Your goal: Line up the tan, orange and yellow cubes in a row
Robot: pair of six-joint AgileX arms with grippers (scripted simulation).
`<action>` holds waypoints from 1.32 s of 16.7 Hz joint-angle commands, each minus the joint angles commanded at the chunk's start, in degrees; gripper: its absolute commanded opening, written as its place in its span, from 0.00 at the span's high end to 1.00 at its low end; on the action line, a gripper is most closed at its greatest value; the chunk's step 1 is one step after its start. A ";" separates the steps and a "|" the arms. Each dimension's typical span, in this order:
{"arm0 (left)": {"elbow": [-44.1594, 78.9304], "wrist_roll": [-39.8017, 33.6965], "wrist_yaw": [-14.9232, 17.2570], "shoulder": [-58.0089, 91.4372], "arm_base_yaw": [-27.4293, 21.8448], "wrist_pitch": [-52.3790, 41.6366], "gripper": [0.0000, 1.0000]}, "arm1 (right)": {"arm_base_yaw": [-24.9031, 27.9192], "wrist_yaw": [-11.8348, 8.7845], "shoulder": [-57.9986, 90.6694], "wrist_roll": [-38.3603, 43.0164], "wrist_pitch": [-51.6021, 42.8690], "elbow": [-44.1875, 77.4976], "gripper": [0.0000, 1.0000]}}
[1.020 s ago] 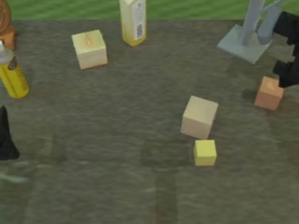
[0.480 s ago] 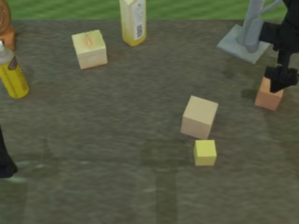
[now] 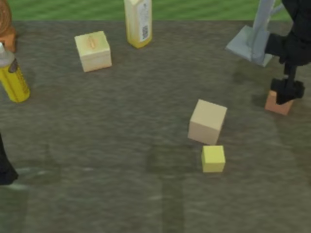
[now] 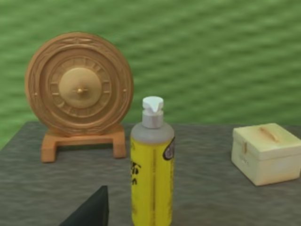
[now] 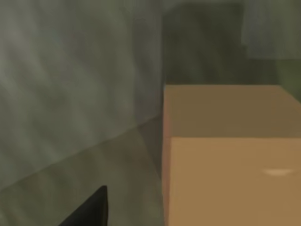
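My right claw (image 3: 287, 92) hovers over the orange cube (image 3: 278, 105) at right frame edge, grip unclear. Tan cube (image 3: 208, 121) and yellow cube (image 3: 213, 158) stand close but apart, right of mid-worktop; orange remains unaligned.

Light soft, even, moderately dim; no glare. Faint blurred shadows under beige-tan cube (image 3: 208, 121) and small bright yellow cube (image 3: 213, 158). Mottled grey-brown tabletop (image 3: 121, 145) smeary. Right wrist view blurred, salmon-orange cube (image 5: 230, 155) out of focus.
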 joint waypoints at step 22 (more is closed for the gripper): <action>0.00 0.00 0.00 0.00 0.00 0.00 0.00 | 0.12 0.03 2.35 0.16 11.30 -8.90 0.90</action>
